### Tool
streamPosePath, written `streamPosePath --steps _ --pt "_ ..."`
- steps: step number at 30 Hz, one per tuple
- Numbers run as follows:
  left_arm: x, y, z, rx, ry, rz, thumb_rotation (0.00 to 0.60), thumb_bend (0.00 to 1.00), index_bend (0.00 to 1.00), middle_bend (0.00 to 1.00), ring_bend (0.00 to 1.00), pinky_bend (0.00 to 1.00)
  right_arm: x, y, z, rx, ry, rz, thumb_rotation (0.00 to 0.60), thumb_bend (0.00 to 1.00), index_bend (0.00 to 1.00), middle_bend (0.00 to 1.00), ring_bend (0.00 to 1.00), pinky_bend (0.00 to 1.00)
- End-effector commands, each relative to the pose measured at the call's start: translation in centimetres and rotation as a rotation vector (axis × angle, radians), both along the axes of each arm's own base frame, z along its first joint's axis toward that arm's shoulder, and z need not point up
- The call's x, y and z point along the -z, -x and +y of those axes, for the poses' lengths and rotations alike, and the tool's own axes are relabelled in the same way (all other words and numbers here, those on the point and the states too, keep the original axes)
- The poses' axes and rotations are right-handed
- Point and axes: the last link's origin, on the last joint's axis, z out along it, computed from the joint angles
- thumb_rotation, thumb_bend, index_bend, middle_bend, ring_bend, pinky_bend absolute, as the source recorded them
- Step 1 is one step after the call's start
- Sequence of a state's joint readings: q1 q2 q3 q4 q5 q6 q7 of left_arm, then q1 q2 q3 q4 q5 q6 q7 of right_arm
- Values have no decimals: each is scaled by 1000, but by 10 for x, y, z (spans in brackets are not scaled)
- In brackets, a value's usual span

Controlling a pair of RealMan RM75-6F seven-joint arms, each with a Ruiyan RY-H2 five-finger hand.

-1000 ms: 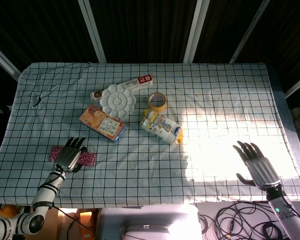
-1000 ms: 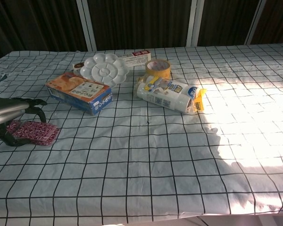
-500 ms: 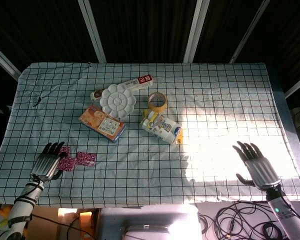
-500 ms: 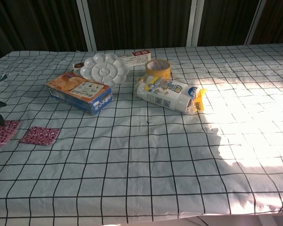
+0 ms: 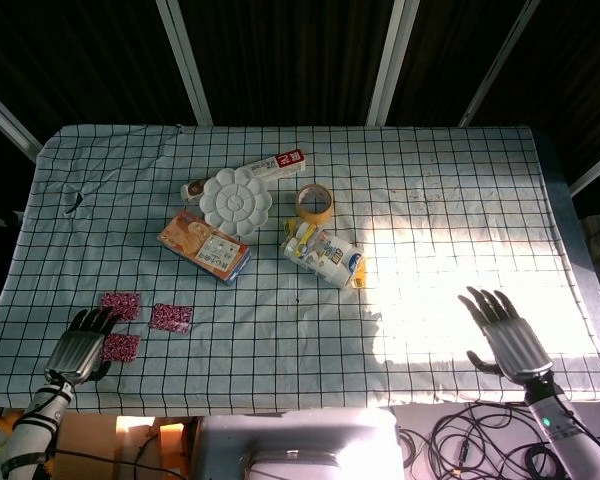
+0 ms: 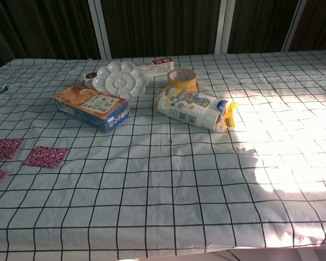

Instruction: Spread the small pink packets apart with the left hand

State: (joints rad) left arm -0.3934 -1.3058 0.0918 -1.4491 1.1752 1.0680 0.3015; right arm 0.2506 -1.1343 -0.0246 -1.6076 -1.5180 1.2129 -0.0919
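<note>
Three pink packets lay apart near the front left edge.
We saw our left hand empty with fingers spread, touching the nearest packet; the others lay separate on the checked cloth. Our right hand was spread, empty.

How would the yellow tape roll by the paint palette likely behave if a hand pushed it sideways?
The yellow tape roll seems to lie on its flat side, so it would probably slide rather than roll. It looks light, being an open ring. Pushed toward the nearby plastic bag, it would likely bump it.
</note>
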Motion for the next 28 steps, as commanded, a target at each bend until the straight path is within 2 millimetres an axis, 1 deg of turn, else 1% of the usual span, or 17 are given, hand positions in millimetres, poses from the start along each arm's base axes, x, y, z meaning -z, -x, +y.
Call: streamPosePath --steps 1,3,4,6,10,12,13,16,19,22,28 --pt "0 -1 -2 -5 4 -5 600 322 0 0 0 0 0 0 1 1 1 0 600 236 0 0 0 0" --pt "-5 -2 -5 -3 -14 -15 600 319 0 0 0 0 -1 0 3 0 6 0 600 236 0 0 0 0" --pt "-15 -6 -12 11 -44 -23 600 318 0 0 0 0 -4 0 6 -1 17 -3 600 236 0 0 0 0" --pt "-30 -11 -19 31 -91 -41 600 316 0 0 0 0 -9 1 10 -3 36 -5 600 236 0 0 0 0" --pt "-62 -22 -40 99 -218 -141 600 316 0 0 0 0 -27 5 22 7 108 15 600 236 0 0 0 0" --pt "-72 -24 -51 134 -258 -187 600 317 0 0 0 0 -36 6 30 9 148 39 600 236 0 0 0 0" --pt "-76 -25 -59 155 -275 -214 600 316 0 0 0 0 -41 7 35 8 176 53 600 236 0 0 0 0" --pt "-78 -24 -79 200 -286 -277 600 316 0 0 0 0 -52 11 47 13 250 68 600 236 0 0 0 0" --pt "-73 -21 -92 254 -274 -322 600 316 0 0 0 0 -56 19 55 33 309 70 600 236 0 0 0 0" --pt "-72 -20 -101 306 -254 -324 600 316 0 0 0 0 -53 26 59 51 323 56 600 236 0 0 0 0" --pt "-75 -17 -106 334 -280 -335 600 315 0 0 0 0 -53 25 61 28 304 42 600 236 0 0 0 0"
